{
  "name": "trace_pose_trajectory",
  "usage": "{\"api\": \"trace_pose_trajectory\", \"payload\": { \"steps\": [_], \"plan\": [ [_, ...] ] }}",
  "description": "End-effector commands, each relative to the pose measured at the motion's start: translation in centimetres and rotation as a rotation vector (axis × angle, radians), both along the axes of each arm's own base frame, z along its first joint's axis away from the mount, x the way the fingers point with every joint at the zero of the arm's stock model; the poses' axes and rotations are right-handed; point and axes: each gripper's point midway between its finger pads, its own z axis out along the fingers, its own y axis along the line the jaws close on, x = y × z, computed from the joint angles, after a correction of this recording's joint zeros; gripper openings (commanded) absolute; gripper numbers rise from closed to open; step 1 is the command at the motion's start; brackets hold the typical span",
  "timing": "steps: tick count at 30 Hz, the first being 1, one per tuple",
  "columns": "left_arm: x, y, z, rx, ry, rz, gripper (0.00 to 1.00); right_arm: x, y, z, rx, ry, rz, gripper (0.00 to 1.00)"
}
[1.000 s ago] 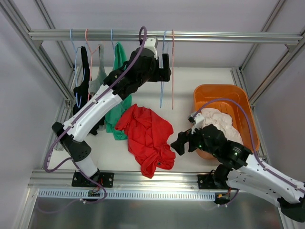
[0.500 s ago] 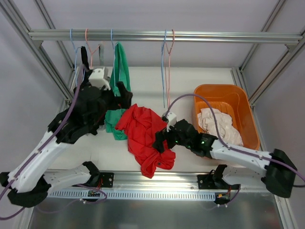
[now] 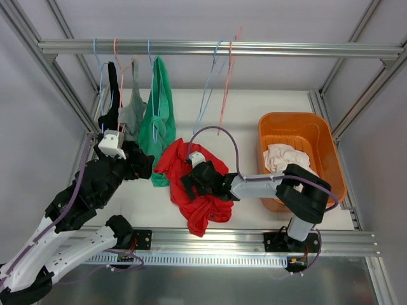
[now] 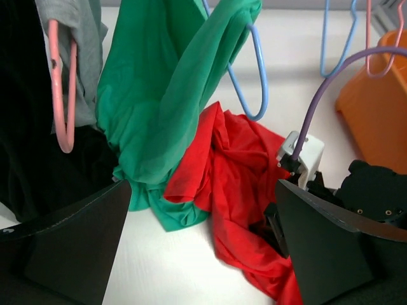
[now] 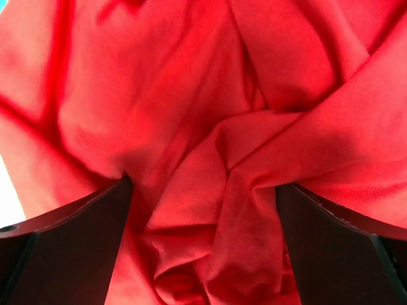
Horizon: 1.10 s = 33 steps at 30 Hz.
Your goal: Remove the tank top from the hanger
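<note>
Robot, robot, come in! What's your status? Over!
Left gripper open, facing green tank top, on its blue hanger. Right gripper open over red garment on table. Nothing blocking.

A lab test cell: aluminium frame (image 3: 210,47), plain white walls.

A crumpled red garment (image 3: 191,171) lies on the white table (image 3: 273,105). Against the garment's left side, the hem of a green top (image 3: 158,175) pools on the surface (the rest hangs above). An orange bin (image 3: 299,117) stands to the garment's right, apart from it.
</note>
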Motion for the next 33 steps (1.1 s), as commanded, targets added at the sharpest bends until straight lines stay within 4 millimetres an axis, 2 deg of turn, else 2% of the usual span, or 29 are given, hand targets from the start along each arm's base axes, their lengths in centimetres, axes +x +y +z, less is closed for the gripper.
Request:
{"api": "trace_pose_trajectory", "payload": {
  "steps": [1,3,4,6,7,8,9,10,12,13,15,16,19,20,22,23,25,26,29,30,33],
  "plan": [
    [0.5,0.5,-0.9,0.070,0.004,0.021,0.99,0.6,-0.9,-1.7,-0.080,-0.029,-0.081,0.96],
    [0.7,0.1,-1.2,0.082,0.018,0.012,0.99,0.6,-2.1,-2.9,-0.120,-0.039,-0.150,0.88],
    [0.7,0.0,-1.2,0.083,0.021,0.009,0.99,0.2,-2.2,-3.3,-0.125,-0.039,-0.159,0.66],
    [0.8,-0.1,-1.4,0.090,0.030,0.004,0.99,-0.3,-3.2,-3.7,-0.135,-0.056,-0.198,0.49],
    [0.8,-0.1,-1.4,0.090,0.029,0.003,0.99,-0.9,-2.8,-3.4,-0.112,-0.069,-0.182,0.38],
    [0.8,-0.1,-1.4,0.090,0.028,0.004,0.99,-1.2,-2.7,-2.9,-0.097,-0.086,-0.179,0.35],
    [0.7,-0.1,-1.4,0.089,0.027,0.004,0.99,-1.3,-2.4,-1.5,-0.058,-0.108,-0.174,0.29],
    [0.6,0.1,-1.3,0.086,0.021,0.005,0.99,-1.9,-2.7,-1.1,-0.048,-0.128,-0.163,0.13],
    [0.6,0.2,-1.3,0.084,0.019,0.007,0.99,-2.3,-2.9,0.7,-0.012,-0.164,-0.157,0.00],
    [0.5,0.2,-1.4,0.084,0.019,0.007,0.99,-2.5,-2.6,3.2,0.052,-0.191,-0.154,0.00],
    [0.5,0.3,-1.3,0.080,0.015,0.007,0.99,-2.7,-3.6,4.8,0.087,-0.221,-0.161,0.00],
    [0.4,0.3,-1.3,0.079,0.014,0.007,0.99,-2.8,-3.8,7.6,0.162,-0.244,-0.163,0.00],
    [0.4,0.3,-1.3,0.079,0.014,0.007,0.99,-3.1,-5.0,10.6,0.236,-0.286,-0.152,0.00],
    [0.4,0.4,-1.3,0.080,0.012,0.008,0.99,-3.2,-5.6,13.0,0.298,-0.309,-0.148,0.00],
    [0.5,0.4,-1.2,0.079,0.012,0.013,0.99,-3.1,-6.9,14.7,0.301,-0.349,-0.148,0.00],
    [0.4,0.5,-1.1,0.076,0.009,0.013,0.98,-3.1,-7.7,16.8,0.347,-0.372,-0.158,0.00],
    [0.4,0.6,-1.1,0.077,0.008,0.017,0.99,-3.1,-9.2,18.7,0.350,-0.405,-0.169,0.00],
    [0.4,0.6,-1.1,0.078,0.008,0.019,0.99,-3.1,-10.1,20.6,0.384,-0.432,-0.171,0.00],
    [0.4,0.7,-1.1,0.077,0.004,0.025,0.98,-3.4,-11.8,23.4,0.403,-0.476,-0.157,0.00],
    [0.4,0.7,-1.0,0.075,0.004,0.024,0.99,-3.6,-12.7,25.0,0.435,-0.492,-0.159,0.00],
    [0.3,0.9,-0.9,0.073,0.000,0.028,0.99,-3.9,-14.2,26.6,0.452,-0.523,-0.152,0.00]
  ]
}}
